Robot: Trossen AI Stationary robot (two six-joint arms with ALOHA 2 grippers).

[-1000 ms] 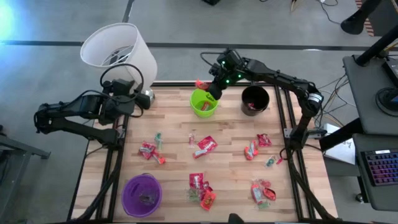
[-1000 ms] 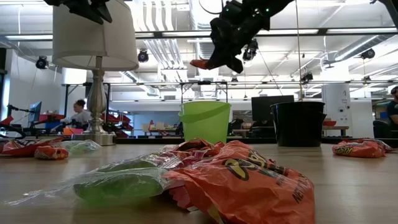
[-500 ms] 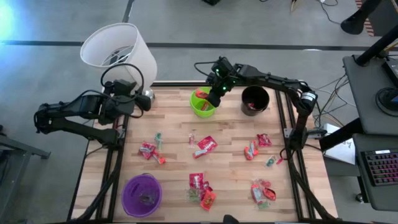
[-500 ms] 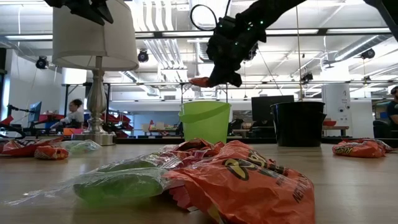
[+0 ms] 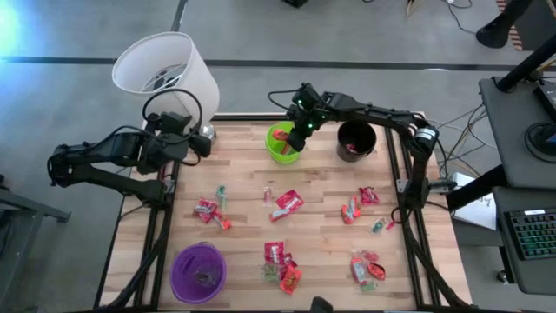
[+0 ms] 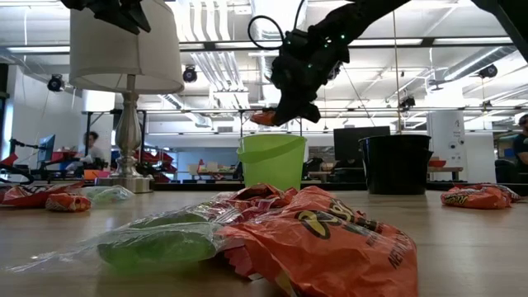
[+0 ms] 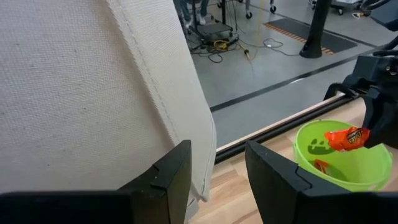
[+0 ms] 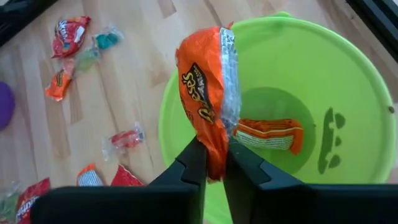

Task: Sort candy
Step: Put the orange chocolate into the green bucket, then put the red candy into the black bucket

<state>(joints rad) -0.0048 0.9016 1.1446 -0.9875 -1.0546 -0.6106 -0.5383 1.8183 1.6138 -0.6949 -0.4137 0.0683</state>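
Observation:
My right gripper (image 8: 213,152) is shut on an orange candy packet (image 8: 208,93) just above the mouth of the green cup (image 5: 284,143) at the table's far edge. A second orange packet (image 8: 268,135) lies on the cup's bottom. In the low view the held packet (image 6: 264,118) sticks out from the gripper (image 6: 285,111) right over the cup's rim (image 6: 272,139). More candy (image 5: 285,203) lies scattered on the wooden table. My left gripper (image 7: 217,180) waits open at the far left, beside the lamp's shade (image 7: 93,87). My right gripper pinches one end of the orange packet (image 8: 211,144) between its two fingers. The fingers slant down from the table's far right side. The packet is lifted clear and juts out past the fingertips over the green cup's opening.
A black cup (image 5: 355,140) stands to the right of the green one, and a purple cup (image 5: 199,271) at the near left. A white-shaded lamp (image 5: 165,74) stands at the far left corner. Candy clusters lie at the table's middle, right and near side (image 5: 365,268).
My right gripper has sunk toward the green cup, carrying the orange packet from well above the cup down to just over its rim.

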